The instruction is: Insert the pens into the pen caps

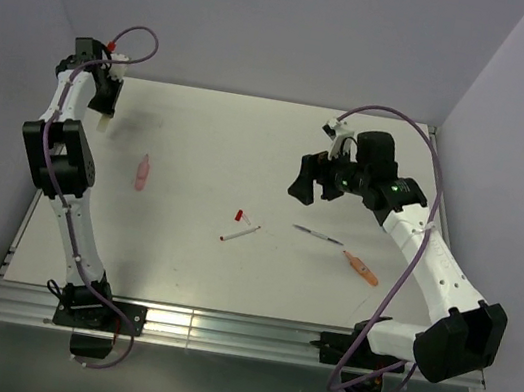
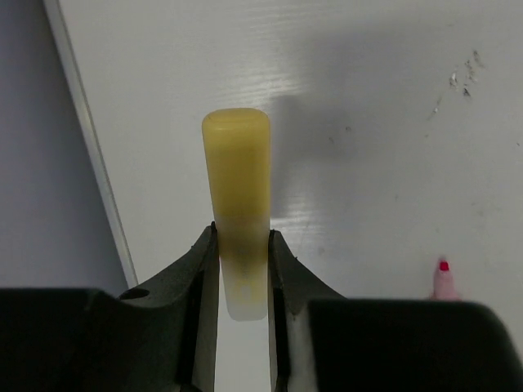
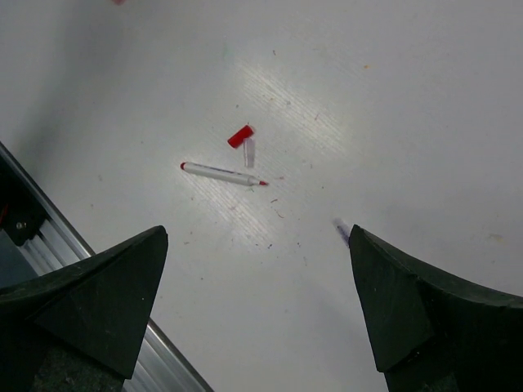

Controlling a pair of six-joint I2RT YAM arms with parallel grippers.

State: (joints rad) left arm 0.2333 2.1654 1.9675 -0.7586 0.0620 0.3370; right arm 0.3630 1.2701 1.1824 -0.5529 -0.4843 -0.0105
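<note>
My left gripper point(image 1: 103, 105) is at the far left of the table, shut on a stubby yellow pen point(image 2: 237, 180) that sticks out past the fingertips above the surface. A pink pen point(image 1: 143, 172) lies nearby; its red-tipped end shows in the left wrist view point(image 2: 444, 280). My right gripper point(image 1: 314, 180) hangs open and empty above the table's middle right. Below it lie a red cap point(image 3: 240, 136), a thin white pen point(image 3: 222, 173) with a red tip, and a thin grey pen point(image 1: 318, 234). An orange pen point(image 1: 361, 267) lies right of those.
The metal rail point(image 1: 218, 329) runs along the table's near edge and shows at the lower left of the right wrist view point(image 3: 163, 359). Walls close in the table at the back and both sides.
</note>
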